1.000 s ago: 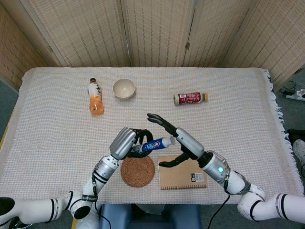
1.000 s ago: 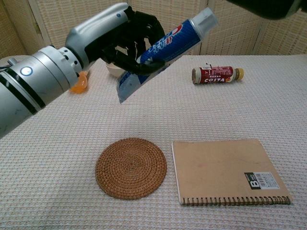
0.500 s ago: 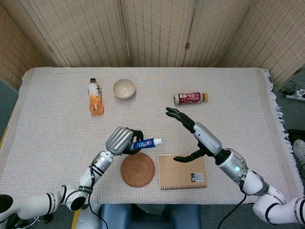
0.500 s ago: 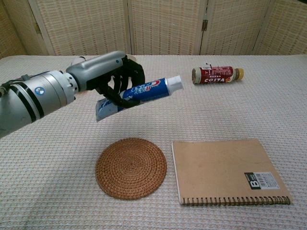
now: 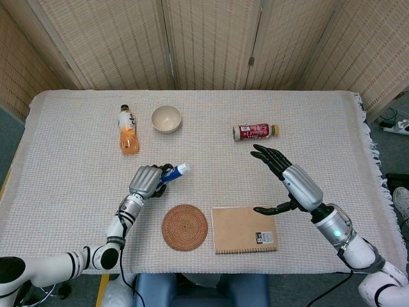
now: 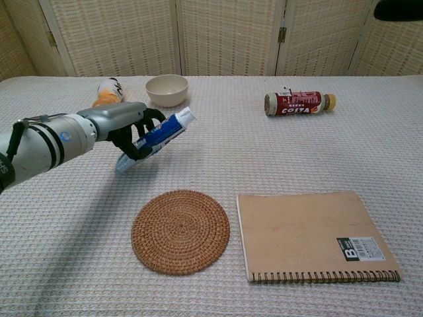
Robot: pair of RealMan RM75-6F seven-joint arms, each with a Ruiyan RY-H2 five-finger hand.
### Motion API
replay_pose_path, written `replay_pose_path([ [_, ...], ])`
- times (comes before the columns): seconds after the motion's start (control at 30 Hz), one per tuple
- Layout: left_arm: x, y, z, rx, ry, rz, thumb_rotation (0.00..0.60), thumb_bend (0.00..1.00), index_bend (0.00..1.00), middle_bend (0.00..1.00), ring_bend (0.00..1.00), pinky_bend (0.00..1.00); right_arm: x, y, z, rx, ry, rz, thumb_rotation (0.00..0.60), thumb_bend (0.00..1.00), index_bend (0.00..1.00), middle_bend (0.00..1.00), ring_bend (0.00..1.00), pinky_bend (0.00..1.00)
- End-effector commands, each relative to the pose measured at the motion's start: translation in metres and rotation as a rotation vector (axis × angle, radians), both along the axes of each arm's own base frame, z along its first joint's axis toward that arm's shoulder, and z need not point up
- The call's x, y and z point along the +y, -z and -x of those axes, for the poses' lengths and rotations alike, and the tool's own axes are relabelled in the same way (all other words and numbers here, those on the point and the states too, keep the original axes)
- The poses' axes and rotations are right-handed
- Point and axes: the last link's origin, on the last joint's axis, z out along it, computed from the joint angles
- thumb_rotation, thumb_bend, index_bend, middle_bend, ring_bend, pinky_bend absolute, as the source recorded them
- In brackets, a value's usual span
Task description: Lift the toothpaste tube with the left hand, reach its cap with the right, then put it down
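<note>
— Where is the tube (image 6: pixel 156 134)?

— In the left hand (image 5: pixel 146 181), up and to the left of the coaster (image 5: pixel 185 227). The fingers (image 6: pixel 137 131) wrap its middle; the white cap end points up and away from the coaster toward the bowl (image 5: pixel 166 118), and the crimped tail dips toward the cloth. From the chest view the tail looks close to the cloth, though I cannot tell whether it touches.

— And the right hand (image 5: pixel 286 177)?

— Well apart from the tube, on the far side of the coaster, above the notebook's (image 5: pixel 245 229) right part. It holds nothing. Its fingers (image 5: pixel 266 155) are spread and stretched out, the thumb sticking out low toward the notebook. In the chest view only a dark sliver of that arm shows at the top right corner.

— So the cap is untouched?

— Yes, nothing but the left hand is on the tube.

— What else lies around the coaster?

— The notebook just beside it on the right. Beyond it, far up the cloth, an orange bottle (image 5: pixel 128 129) on its side next to the bowl, and a red bottle (image 5: pixel 255 132) lying up to the right.
</note>
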Motion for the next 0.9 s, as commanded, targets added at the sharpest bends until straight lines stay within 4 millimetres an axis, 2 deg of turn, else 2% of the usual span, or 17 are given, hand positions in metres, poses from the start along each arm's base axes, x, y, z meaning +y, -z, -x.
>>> replay_pose_path([
  [0.03,-0.001,-0.001,0.003,-0.02,-0.044,-0.006,0.6,0.46,0.19,0.35,0.31,0.36,0.003,-0.005,0.019,0.072,0.049,0.042,0.331,0.06,0.0,0.0,0.0,0.0],
  [0.2,-0.005,-0.02,0.009,-0.048,-0.07,-0.015,0.6,0.42,0.13,0.28,0.24,0.3,0.008,-0.013,0.043,0.147,0.105,0.078,0.332,0.06,0.0,0.0,0.0,0.0],
  [0.37,-0.013,-0.06,0.022,-0.092,-0.082,-0.076,0.6,0.42,0.13,0.26,0.23,0.26,0.015,-0.024,0.068,0.25,0.158,0.141,0.34,0.07,0.0,0.0,0.0,0.0],
  [0.43,-0.019,-0.08,0.032,-0.111,-0.095,-0.113,0.6,0.42,0.13,0.26,0.22,0.25,0.02,-0.028,0.076,0.306,0.176,0.164,0.397,0.07,0.0,0.0,0.0,0.0],
  [0.47,-0.023,-0.092,0.038,-0.12,-0.101,-0.139,0.6,0.42,0.13,0.26,0.22,0.24,0.022,-0.03,0.081,0.339,0.183,0.182,0.471,0.07,0.0,0.0,0.0,0.0],
  [0.53,-0.03,-0.112,0.05,-0.13,-0.106,-0.194,0.6,0.42,0.14,0.26,0.22,0.23,0.026,-0.033,0.089,0.381,0.201,0.21,0.57,0.06,0.0,0.0,0.0,0.0],
  [0.57,-0.034,-0.12,0.055,-0.13,-0.106,-0.219,0.6,0.42,0.15,0.26,0.23,0.23,0.028,-0.033,0.092,0.395,0.211,0.221,0.593,0.08,0.0,0.0,0.0,0.0],
  [0.67,-0.05,-0.145,0.074,-0.112,-0.102,-0.298,0.6,0.43,0.17,0.26,0.23,0.21,0.035,-0.034,0.103,0.433,0.246,0.242,0.6,0.17,0.0,0.0,0.0,0.0],
  [0.77,-0.07,-0.164,0.094,-0.073,-0.107,-0.359,0.6,0.42,0.18,0.26,0.23,0.19,0.043,-0.034,0.113,0.446,0.272,0.238,0.6,0.17,0.0,0.0,0.0,0.0],
  [0.9,-0.091,-0.179,0.112,-0.052,-0.125,-0.407,0.6,0.43,0.19,0.26,0.23,0.18,0.052,-0.035,0.12,0.438,0.293,0.235,0.6,0.17,0.0,0.0,0.0,0.0],
])
